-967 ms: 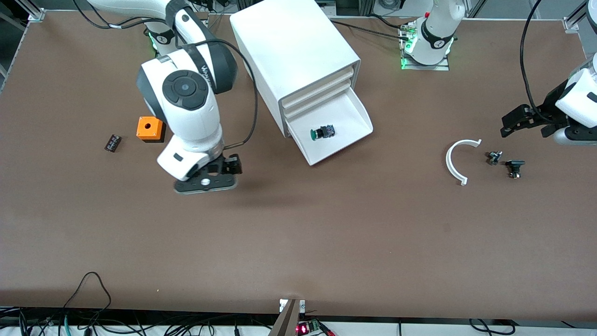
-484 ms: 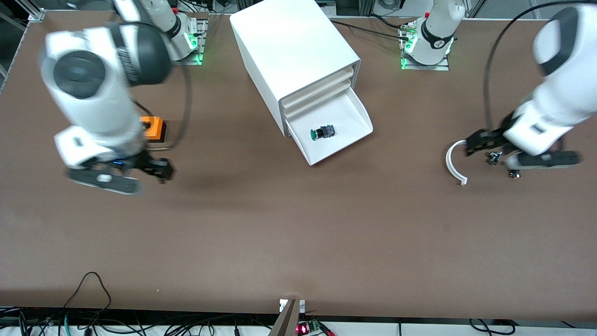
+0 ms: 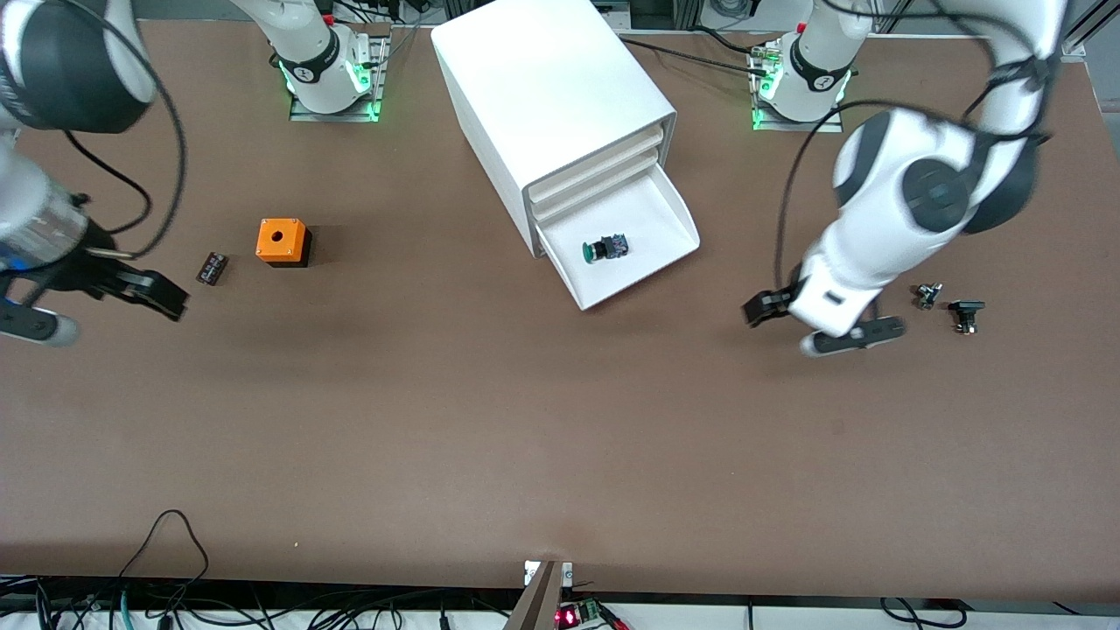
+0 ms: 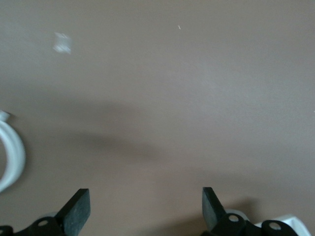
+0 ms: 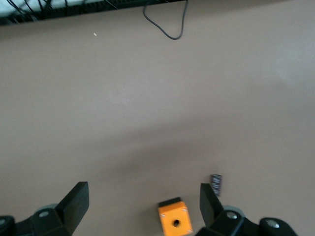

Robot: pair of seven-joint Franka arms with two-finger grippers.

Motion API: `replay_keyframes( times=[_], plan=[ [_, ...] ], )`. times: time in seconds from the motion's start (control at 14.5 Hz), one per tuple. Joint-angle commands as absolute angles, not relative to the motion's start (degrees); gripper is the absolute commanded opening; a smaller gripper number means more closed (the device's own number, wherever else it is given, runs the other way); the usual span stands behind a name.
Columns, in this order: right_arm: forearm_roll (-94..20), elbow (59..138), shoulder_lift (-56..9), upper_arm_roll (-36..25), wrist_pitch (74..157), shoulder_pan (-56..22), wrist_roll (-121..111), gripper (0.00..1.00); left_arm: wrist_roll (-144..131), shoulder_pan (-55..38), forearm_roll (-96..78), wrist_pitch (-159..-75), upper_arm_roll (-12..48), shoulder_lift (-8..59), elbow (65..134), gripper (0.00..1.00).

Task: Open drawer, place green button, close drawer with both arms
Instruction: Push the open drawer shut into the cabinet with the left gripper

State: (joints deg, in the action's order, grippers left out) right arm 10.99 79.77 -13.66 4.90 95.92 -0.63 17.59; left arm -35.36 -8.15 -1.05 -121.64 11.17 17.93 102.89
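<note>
In the drawer (image 3: 652, 229): we see the button (image 3: 605, 248) lying on its side; bottom drawer of the cabinet (image 3: 554, 105) stands pulled out.
Left gripper (image 3: 759, 309): we see it over bare table (image 3: 525, 420) toward the left arm's end, fingers (image 4: 76, 209) spread, nothing between them.
Right gripper (image 3: 162, 297): over the table at the right arm's end, near the dark-brown block (image 3: 212, 267); fingers (image 5: 76, 199) spread, empty.
Orange cube (image 3: 282, 241): just beside the dark-brown block.

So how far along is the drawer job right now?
Done: the drawer is open and the button lies in it. In hand: nothing; the left hand is open above the table toward the left arm's end, the right hand open near the small dark block. Left: closing the drawer.
</note>
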Motion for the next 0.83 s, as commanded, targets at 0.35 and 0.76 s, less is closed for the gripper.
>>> replay_keyframes(
  times=[0.35, 0.76],
  plan=[
    [5.71, 95.88, -0.36, -1.23, 95.10, -0.62, 4.05, 1.00, -47.99, -16.52, -1.58, -134.20, 10.81, 31.37, 102.39, 1.00],
    [5.63, 101.07, 3.42, -1.32, 96.94, -0.62, 3.52, 1.00, -47.20, -20.39, -1.67, -138.60, 10.99, 27.53, 112.74, 1.00]
  ],
)
